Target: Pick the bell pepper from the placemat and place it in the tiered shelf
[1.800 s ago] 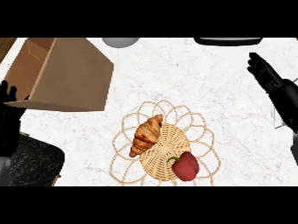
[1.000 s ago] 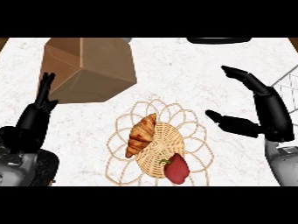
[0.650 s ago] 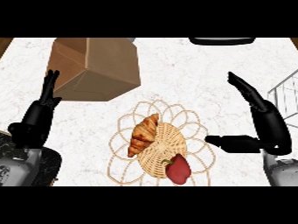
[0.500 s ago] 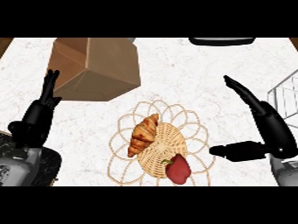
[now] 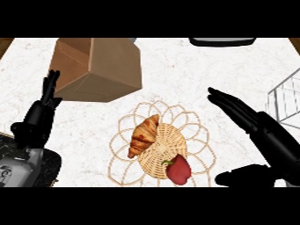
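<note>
The red pepper (image 5: 179, 169) lies on the mat's (image 5: 160, 154) near side. Our right hand (image 5: 279, 147) hangs just right of it, fingers straight, thumb spread wide. Our left hand (image 5: 38, 118) rests at the left, fingers straight up.

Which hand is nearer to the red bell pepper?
Right. The right hand is open just right of the bell pepper; the left hand rests far off at the view's left.

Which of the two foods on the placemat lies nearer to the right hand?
The red bell pepper, near the thumb of the right hand; the croissant lies farther left.
</note>
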`<act>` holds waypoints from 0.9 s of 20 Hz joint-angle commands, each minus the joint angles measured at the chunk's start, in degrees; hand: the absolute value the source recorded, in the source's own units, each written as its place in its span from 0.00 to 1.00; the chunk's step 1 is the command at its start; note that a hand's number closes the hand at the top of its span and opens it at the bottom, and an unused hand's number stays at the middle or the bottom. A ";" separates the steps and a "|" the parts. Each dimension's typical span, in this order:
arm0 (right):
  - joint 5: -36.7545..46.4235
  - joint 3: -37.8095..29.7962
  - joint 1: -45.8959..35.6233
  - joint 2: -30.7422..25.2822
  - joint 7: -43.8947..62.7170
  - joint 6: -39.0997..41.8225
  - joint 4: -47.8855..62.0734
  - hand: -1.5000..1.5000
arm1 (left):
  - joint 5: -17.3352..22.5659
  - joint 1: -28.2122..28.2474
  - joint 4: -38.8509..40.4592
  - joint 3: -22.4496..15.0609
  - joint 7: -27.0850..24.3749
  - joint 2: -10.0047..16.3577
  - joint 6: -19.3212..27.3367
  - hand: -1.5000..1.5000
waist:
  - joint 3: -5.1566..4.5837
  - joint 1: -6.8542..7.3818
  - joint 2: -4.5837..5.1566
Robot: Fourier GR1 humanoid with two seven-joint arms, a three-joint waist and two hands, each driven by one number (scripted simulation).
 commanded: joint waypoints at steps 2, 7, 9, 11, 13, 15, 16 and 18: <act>7.62 6.87 -2.17 -5.86 12.51 7.39 -6.76 0.00 | 1.32 0.60 1.44 -3.51 2.16 -3.14 -2.77 0.50 | -0.88 -0.33 0.67; 11.92 10.59 -5.43 -8.49 26.14 14.48 -14.83 0.00 | -0.13 2.89 1.52 -4.39 0.75 -4.33 -2.22 0.50 | -0.90 -0.24 0.58; 13.73 12.37 -4.33 -9.08 28.92 16.45 -16.95 0.00 | 0.23 0.14 1.82 -3.83 2.04 -4.75 -2.86 0.50 | -0.76 -0.60 0.79; 16.78 16.18 -4.09 -6.60 33.70 16.76 -20.17 0.00 | -1.08 0.58 1.69 -4.68 2.95 -5.61 -1.76 0.50 | -0.72 -0.37 0.78; 18.49 19.37 -5.20 -3.59 37.27 17.84 -19.85 0.00 | -0.48 -1.36 2.91 -3.02 3.33 -4.65 -3.41 0.50 | -0.71 0.16 0.97; 19.83 21.53 -4.78 -1.53 40.75 18.17 -22.37 0.00 | -0.54 0.20 4.06 -3.41 1.52 -5.34 -4.32 0.50 | -0.72 -0.02 0.93; 20.86 22.80 -5.77 0.71 41.79 18.34 -20.03 0.00 | -0.69 -1.18 1.61 -2.91 3.66 -5.16 -3.84 0.50 | -0.66 0.63 0.96; 21.19 23.79 -5.63 1.80 43.69 18.91 -20.92 0.00 | -1.40 -0.44 -0.03 -3.69 5.55 -5.55 -3.40 0.50 | -0.61 0.71 0.87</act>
